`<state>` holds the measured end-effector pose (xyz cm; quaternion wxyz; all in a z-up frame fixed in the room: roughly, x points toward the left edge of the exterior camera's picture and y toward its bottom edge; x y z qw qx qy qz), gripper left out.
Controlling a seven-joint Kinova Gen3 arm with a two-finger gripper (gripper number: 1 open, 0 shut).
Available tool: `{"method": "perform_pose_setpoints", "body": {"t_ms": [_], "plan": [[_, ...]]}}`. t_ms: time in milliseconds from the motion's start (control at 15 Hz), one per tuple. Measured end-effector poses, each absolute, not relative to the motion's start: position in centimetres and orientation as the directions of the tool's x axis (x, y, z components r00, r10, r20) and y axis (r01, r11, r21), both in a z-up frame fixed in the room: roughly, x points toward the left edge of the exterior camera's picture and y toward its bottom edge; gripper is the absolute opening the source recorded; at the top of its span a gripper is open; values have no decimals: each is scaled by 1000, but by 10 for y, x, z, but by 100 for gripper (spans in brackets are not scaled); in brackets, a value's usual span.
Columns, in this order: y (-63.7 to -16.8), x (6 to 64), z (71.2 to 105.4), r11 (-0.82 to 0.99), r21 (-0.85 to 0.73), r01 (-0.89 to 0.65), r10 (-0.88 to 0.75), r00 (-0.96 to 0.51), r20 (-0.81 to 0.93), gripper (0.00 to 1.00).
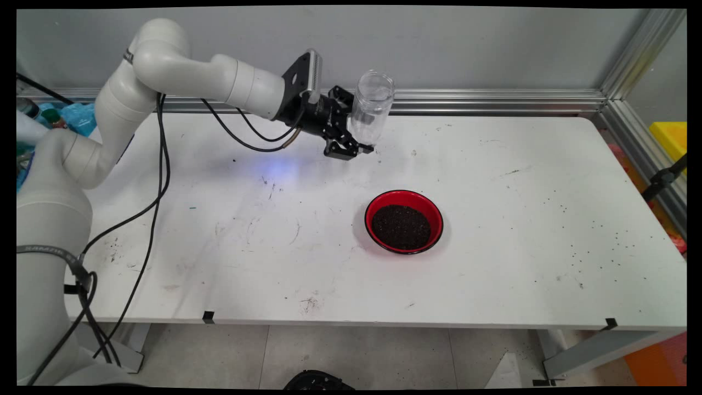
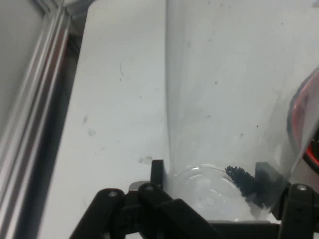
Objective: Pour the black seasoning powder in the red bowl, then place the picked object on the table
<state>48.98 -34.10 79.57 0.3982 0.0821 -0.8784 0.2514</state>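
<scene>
Held a clear jar [image 1: 372, 107] in the hand [image 1: 359, 144], fingers [image 2: 157, 172] closed against its lower wall, mouth up and tilted slightly, raised above the bench [image 1: 521, 230] toward 12 o'clock. Kept nothing at the jar's bottom. Sat at 6 o'clock from the jar, well apart: a red bowl [image 1: 404, 221] of dark granules. Risked, by judgement, slipping on smooth glass.
</scene>
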Motion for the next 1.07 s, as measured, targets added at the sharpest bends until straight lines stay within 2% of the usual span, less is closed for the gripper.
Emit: {"method": "perform_pose_setpoints", "body": {"t_ms": [400, 1067], "plan": [[-348, 486, 768, 871, -202, -448, -130, -606, 785, 0], [-373, 464, 728, 857, -64, -511, -246, -515, 821, 0]]}}
